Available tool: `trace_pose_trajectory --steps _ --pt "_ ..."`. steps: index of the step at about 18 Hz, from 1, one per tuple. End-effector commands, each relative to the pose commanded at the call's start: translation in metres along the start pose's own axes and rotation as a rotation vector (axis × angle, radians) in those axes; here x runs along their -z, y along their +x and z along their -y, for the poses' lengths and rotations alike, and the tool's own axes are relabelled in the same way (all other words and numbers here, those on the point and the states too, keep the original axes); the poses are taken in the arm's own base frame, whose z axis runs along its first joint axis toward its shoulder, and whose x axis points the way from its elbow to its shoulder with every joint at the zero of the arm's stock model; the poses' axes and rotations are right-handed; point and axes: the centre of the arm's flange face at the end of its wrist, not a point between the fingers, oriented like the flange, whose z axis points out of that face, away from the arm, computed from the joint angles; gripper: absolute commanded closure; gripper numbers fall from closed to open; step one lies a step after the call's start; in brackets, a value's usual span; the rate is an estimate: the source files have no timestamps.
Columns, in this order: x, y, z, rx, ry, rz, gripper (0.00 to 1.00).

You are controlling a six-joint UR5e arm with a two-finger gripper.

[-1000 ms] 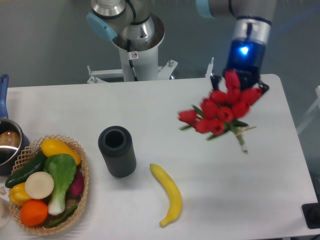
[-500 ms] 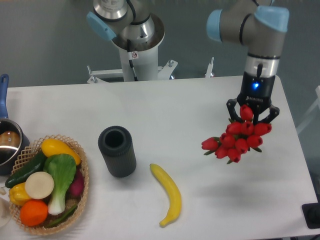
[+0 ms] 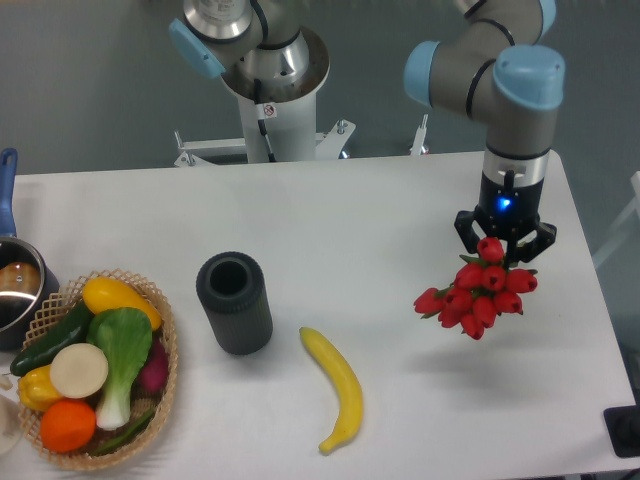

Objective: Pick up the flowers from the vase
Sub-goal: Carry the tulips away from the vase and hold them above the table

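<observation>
The flowers [image 3: 478, 296], a bunch of red tulips, hang over the right part of the table. My gripper [image 3: 504, 243] is shut on the top of the bunch, pointing down at a slight tilt. The stems are hidden under the blooms. The vase [image 3: 234, 302], a dark ribbed cylinder with an empty round mouth, stands upright left of centre, far from the gripper.
A yellow banana [image 3: 338, 387] lies between the vase and the flowers, nearer the front. A wicker basket [image 3: 166, 345] of vegetables and fruit sits at the front left. A steel pot [image 3: 18, 288] with a blue handle is at the left edge.
The gripper has turned but is still tilted, and come down and toward the front with the flowers. The bunch now hangs lower and more compact.
</observation>
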Motion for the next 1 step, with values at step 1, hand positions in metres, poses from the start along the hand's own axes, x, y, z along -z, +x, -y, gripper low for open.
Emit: trace_pose_trajectory --steps 1 --pt "0.0004 0.001 0.0025 -0.008 -0.011 0.002 1.0"
